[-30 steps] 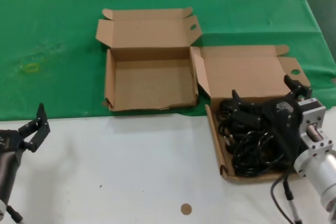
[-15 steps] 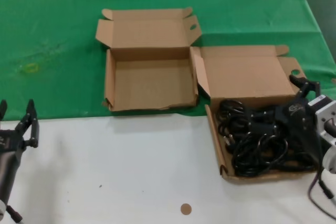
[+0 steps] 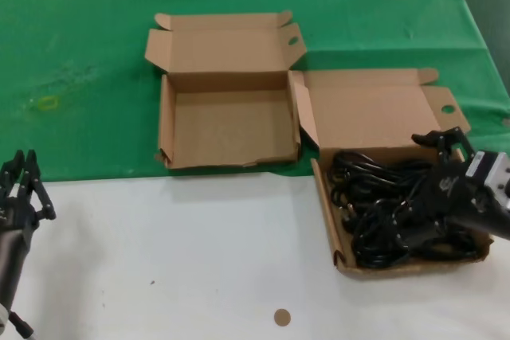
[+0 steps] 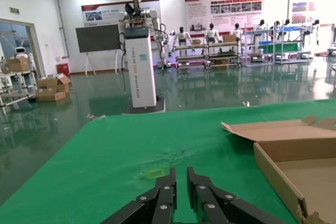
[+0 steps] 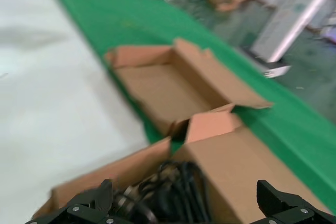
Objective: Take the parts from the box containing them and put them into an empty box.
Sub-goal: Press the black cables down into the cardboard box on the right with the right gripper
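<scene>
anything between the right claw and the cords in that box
Nothing visible. The right claw hangs open right over the black cords in the box, with its lid folded back and no other object between them.

You see plain brown corrugated cardboard on both boxes: the empty box (image 3: 227, 129) and the box containing the parts (image 3: 374, 113), each unprinted. The parts (image 3: 382, 209) are black all over, cords and plugs alike. The cloth (image 3: 88, 53) is bright green with a faint yellowish stain. The table (image 3: 175, 260) is plain white. Your left gripper (image 3: 24, 189) and right gripper (image 3: 446, 169) are both black.
</scene>
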